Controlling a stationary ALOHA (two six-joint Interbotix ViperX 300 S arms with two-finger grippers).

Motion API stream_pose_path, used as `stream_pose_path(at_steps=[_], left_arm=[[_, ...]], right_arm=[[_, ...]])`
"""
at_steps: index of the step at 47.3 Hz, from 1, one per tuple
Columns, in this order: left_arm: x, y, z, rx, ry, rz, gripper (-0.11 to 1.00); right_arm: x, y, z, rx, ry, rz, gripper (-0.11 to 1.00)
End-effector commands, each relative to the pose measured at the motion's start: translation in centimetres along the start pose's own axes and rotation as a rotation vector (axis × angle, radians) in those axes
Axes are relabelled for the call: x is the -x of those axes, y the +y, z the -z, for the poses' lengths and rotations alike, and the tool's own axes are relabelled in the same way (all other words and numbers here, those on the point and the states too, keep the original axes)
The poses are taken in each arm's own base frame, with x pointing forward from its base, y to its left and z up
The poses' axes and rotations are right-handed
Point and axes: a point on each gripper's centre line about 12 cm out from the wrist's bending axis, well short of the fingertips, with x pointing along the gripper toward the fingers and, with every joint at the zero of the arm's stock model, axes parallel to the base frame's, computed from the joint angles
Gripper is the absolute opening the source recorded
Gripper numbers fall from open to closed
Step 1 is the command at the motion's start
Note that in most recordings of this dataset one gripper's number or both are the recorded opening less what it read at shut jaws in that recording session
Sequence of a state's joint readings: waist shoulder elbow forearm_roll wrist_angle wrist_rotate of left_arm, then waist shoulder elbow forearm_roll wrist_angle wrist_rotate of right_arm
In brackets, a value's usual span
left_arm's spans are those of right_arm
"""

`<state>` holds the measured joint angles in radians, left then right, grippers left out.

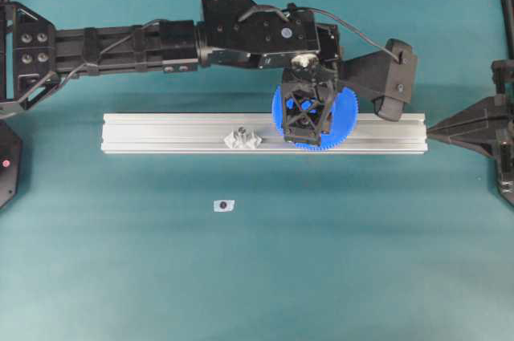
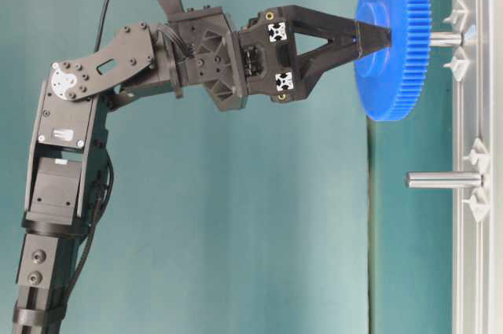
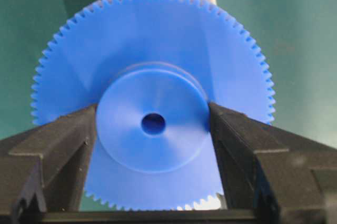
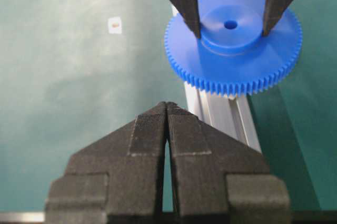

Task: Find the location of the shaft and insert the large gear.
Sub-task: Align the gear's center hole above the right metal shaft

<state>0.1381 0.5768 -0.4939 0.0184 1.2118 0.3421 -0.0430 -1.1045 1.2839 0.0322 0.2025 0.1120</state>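
Observation:
The large blue gear (image 1: 344,120) is gripped by its raised hub in my left gripper (image 1: 305,120), which is shut on it. It is held flat over the right part of the aluminium rail (image 1: 161,132). In the table-level view the gear (image 2: 393,90) sits against the shaft (image 2: 446,38), a silver pin between two clear pieces; the pin's tip is hidden behind the gear. In the left wrist view the fingers (image 3: 79,134) clamp the hub, and the centre hole (image 3: 153,124) looks dark. My right gripper (image 4: 166,105) is shut and empty, near the rail's right end (image 1: 430,127).
A second silver pin (image 2: 444,180) with a darker tip and clear pieces stands free on the rail, left of the gear in the overhead view (image 1: 242,137). A small white tag (image 1: 224,205) lies on the teal table in front of the rail.

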Motion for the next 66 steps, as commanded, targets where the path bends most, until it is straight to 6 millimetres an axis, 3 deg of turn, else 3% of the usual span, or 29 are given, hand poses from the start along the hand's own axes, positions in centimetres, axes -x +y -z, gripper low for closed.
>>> stream_pose_path(at_steps=[1,66], left_arm=[[2.05,1.55,0.13,0.021,-0.036,-0.026,0.7],[2.5,1.61,-0.23,0.031,-0.056,-0.033,0.7]], right_arm=[[0.03,0.08,-0.52,-0.012,-0.014,-0.002,0.0],[0.05,0.1,-0.64,-0.012,-0.017,-0.003,0.0]])
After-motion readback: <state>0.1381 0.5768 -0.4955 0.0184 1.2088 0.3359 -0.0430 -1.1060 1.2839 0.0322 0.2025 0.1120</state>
